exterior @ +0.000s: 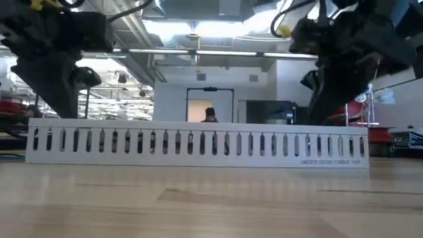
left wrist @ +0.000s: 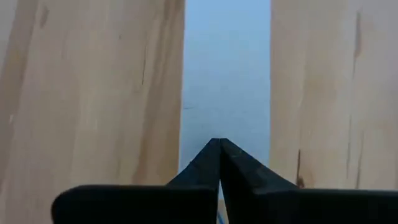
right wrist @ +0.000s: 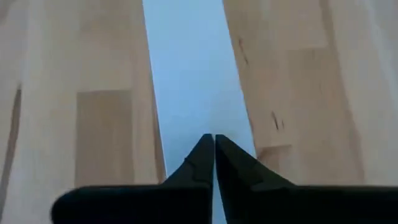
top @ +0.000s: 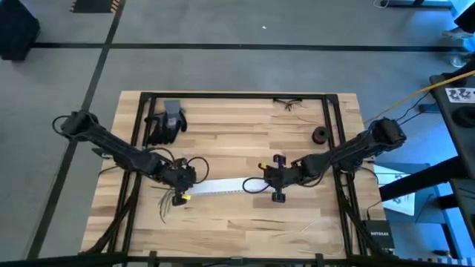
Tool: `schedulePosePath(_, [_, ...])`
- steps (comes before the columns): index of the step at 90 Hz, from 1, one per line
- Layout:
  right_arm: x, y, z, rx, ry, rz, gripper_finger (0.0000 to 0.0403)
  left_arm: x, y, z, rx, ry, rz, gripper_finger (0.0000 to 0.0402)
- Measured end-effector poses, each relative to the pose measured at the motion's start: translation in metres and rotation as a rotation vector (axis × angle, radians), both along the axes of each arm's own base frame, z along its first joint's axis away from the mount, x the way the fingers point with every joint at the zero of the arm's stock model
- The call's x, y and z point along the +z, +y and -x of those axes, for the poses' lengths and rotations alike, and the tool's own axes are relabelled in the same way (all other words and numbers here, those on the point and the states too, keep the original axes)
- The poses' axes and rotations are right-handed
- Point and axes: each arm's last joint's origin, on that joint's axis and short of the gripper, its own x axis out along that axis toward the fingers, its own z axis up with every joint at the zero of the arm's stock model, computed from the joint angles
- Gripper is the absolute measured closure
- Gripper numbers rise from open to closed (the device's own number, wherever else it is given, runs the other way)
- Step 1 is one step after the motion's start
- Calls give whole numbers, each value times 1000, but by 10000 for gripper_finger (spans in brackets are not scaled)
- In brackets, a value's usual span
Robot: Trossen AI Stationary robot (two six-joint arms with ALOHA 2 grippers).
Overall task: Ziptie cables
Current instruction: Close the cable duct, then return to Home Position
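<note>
While each pincer is shut over one end of the long flat white perforated plastic strip (top: 219,187), left pincer (top: 183,194) hides most of the thin dark cables (top: 165,204) splayed beside it on the wooden counter (top: 237,230); right pincer (top: 269,180) opposite.

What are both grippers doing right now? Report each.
Left gripper: shut, over one end of the white perforated strip.
Right gripper: shut, over the strip's other end.

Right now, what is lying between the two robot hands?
In the high view, a long white slotted strip spans from the left gripper to the right gripper.
</note>
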Motion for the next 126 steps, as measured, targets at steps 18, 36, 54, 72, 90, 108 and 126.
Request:
schedulePosePath(18, [-4,-4,-2,-32,-5,63,398,-1,10,2,6,30,-48,401])
schedulePosePath(36, [-4,-21,-5,-76,4,119,398,-1,26,-2,8,28,-128,401])
schedulePosePath(54, [12,-22,-8,-46,-18,131,398,15,33,1,-2,19,-177,400])
schedulePosePath(72, [50,-24,-14,-16,-106,168,398,53,37,4,-23,-151,-227,400])
schedulePosePath(90, [75,-48,-13,50,-191,98,398,87,51,11,-70,-357,-252,400])
schedulePosePath(108, [89,-95,-1,25,-331,22,398,104,80,26,-57,-526,-256,400])
schedulePosePath(126, [85,-110,31,-27,-504,23,398,98,94,44,-8,-631,-256,400])
